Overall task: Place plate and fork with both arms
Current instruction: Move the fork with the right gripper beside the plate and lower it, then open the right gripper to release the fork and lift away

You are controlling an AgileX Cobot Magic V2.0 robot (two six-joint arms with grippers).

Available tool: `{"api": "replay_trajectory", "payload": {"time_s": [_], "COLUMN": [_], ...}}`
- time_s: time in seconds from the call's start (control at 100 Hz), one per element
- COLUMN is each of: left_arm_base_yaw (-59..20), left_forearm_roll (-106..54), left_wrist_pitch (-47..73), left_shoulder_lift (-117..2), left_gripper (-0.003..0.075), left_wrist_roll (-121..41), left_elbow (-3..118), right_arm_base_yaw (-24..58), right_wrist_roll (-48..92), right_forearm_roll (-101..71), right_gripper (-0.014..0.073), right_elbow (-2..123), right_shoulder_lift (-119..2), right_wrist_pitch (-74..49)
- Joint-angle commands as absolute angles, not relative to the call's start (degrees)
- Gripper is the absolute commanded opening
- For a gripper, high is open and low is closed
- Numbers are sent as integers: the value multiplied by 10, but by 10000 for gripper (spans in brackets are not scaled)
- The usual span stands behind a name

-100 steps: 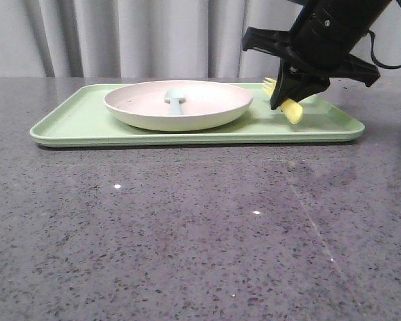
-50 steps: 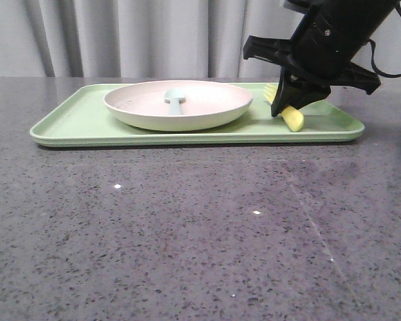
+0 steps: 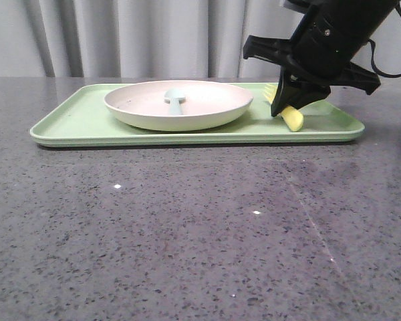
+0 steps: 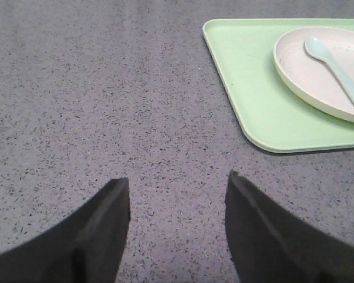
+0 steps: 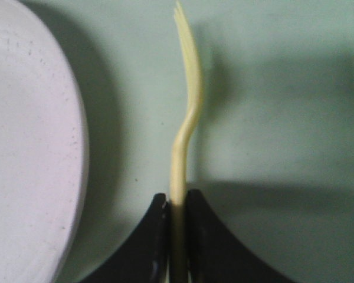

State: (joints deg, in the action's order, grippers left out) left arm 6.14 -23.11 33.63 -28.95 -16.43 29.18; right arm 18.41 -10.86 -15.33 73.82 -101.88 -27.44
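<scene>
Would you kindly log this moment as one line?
right gripper: shut on fork, over tray | left gripper: open, empty | plate: on tray, holds spoon

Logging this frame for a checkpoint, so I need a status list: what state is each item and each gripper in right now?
plate: upright on the tray, spoon inside.
spoon: lying in the plate.
fork: gripped by its handle, low over the tray beside the plate.
tray: flat on the table.
right gripper: shut on the fork.
left gripper: open, empty, over bare table.
</scene>
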Motion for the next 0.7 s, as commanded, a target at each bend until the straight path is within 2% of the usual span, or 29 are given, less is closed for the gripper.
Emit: {"api": "replay_trajectory", "payload": {"time_s": [0.0,0.14,0.43,0.69], "left_arm_base_yaw": [62,62,62,62], "left_forearm_roll": [-246,-246,-246,-246], "left_wrist_pitch": [297,297,297,297], "left_shoulder_lift": [-291,-291,-291,-291], "left_gripper": [368,368,368,368], "left_wrist_roll": [-161,-161,-161,-161], "left_elbow": [307,307,307,307], "right_arm_base_yaw": [180,180,180,180], "right_wrist_roll": [-101,-101,-101,-101], "right_forearm_roll": [-160,-160,-160,-160], "right_gripper": [73,107,302,316], "right_elbow": [751,751,751,751], "right_shoulder_lift": [-992,-992,-992,-992], "right_wrist_pitch": [-247,-247,-247,-244]}}
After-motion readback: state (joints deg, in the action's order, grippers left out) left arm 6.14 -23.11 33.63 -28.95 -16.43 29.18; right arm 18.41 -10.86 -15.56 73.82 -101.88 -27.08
